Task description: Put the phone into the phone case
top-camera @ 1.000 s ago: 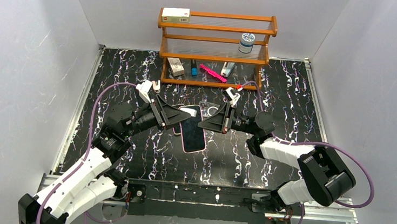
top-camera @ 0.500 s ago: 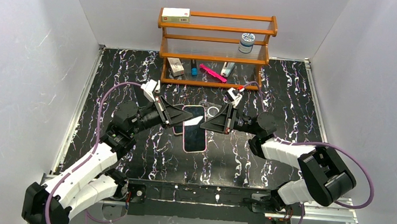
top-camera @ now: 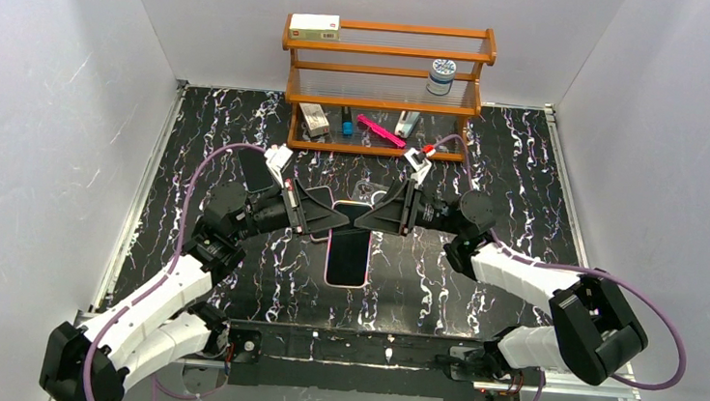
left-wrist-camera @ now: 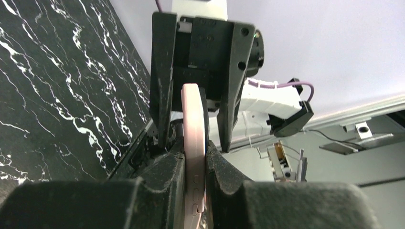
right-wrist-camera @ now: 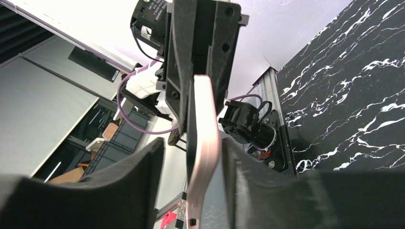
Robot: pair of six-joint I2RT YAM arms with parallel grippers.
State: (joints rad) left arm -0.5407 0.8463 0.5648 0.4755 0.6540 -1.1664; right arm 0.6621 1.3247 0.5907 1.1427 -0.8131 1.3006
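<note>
1. The black, white-veined surface (top-camera: 528,177) fills the floor of the white-walled cell.
2. A wooden shelf rack (top-camera: 388,50) stands at its far edge, well apart from both hands.
3. The left hand (left-wrist-camera: 194,152) is narrow, with its two fingers pressed on both faces of the far end of the phone (top-camera: 347,256).
4. The right hand (right-wrist-camera: 193,143) meets it from the opposite side, with its fingers spread around that same end. We see a gap between one finger and the phone, so it straddles rather than clamps.
5. The phone is pink-edged with a dark screen. It is held above mid-surface, screen up, with its other end pointing toward the near edge. That end is clear of the surface.
6. A white box (top-camera: 313,27) lies on the rack's top shelf, at the left end.
7. A jar (top-camera: 442,75) stands on the middle shelf, toward the right.
</note>
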